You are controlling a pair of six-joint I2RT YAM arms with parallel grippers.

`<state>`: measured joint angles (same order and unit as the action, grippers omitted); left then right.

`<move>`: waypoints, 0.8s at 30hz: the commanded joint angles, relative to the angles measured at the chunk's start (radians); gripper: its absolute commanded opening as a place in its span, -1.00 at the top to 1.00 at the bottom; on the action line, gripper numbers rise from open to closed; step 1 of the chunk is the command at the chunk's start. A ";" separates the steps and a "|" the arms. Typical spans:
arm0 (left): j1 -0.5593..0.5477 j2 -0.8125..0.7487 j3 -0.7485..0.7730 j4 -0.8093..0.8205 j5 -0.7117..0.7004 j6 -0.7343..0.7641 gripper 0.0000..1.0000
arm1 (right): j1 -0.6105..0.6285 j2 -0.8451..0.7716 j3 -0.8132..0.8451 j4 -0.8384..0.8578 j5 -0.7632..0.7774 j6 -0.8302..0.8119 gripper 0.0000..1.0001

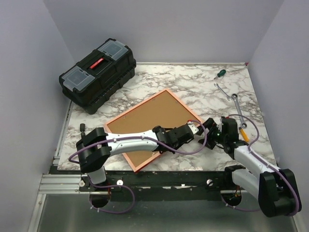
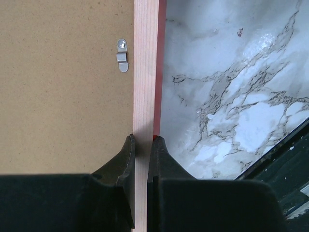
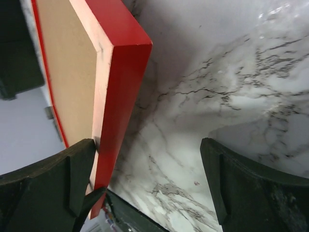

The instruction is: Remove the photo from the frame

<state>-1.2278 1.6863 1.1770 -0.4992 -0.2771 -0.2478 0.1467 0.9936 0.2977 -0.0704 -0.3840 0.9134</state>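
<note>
The frame (image 3: 120,96) is face down, its near-right side held up off the table (image 1: 203,82), near the table's front middle, with a brown board (image 1: 149,121) facing up inside the red rim. It sits askew. Its long axis runs from the near left to the far right, and one corner points at the far wall. A small metal clip (image 2: 122,55) sits on the board just beside the rail.

The left tool (image 2: 144,142) is clamped on the frame's near-right rail, one finger on the board side and one on the red outer side. The right tool (image 3: 149,183) stands apart at the frame's right corner, one finger just beside the red edge and the other over bare table.

The table is white marble with grey veins. A black toolbox (image 1: 96,72) stands at its far left, and a green-handled screwdriver (image 1: 220,73) and two wrenches (image 1: 223,90) lie at the far right. Plain pale lilac walls close it in.
</note>
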 commanded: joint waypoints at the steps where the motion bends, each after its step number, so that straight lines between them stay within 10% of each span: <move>1: 0.002 -0.062 0.069 -0.005 -0.023 0.030 1.00 | 0.004 0.037 -0.084 0.369 -0.145 0.132 -0.90; 12: 0.002 -0.066 0.100 -0.045 -0.012 0.022 1.00 | 0.074 0.203 -0.101 0.658 -0.122 0.276 -0.46; 18: 0.002 -0.082 0.117 -0.074 0.021 0.018 1.00 | 0.134 0.151 -0.041 0.500 -0.040 0.332 0.07; 24: 0.001 -0.174 0.055 -0.065 0.008 0.014 -0.12 | 0.134 0.046 0.130 0.103 0.051 0.264 0.43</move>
<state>-1.2243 1.6264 1.2396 -0.5797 -0.2432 -0.2481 0.2741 1.0992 0.2993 0.2539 -0.4175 1.2343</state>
